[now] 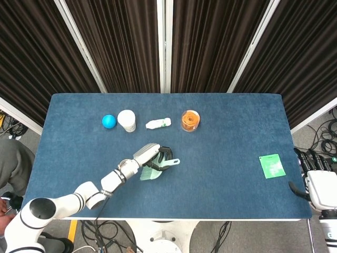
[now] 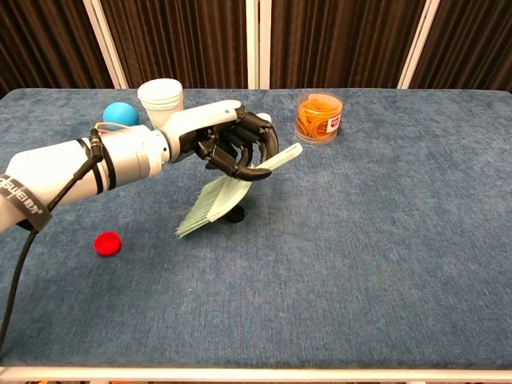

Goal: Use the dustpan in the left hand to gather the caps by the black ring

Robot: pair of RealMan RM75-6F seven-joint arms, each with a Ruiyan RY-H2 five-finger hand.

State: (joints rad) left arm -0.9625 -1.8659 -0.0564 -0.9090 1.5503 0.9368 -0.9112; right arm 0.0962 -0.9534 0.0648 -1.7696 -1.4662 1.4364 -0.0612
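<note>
Mid-table: left hand grips hand brush, bristles tilted over ring.
Cap: near-left, apart.
Right hand: off table, finger state unclear.

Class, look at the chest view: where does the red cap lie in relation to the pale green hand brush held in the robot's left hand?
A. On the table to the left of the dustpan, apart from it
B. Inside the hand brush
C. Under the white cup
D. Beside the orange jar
A: the red cap lies on the blue table, left of the hand brush that the left hand holds, with bare cloth between them.
</note>
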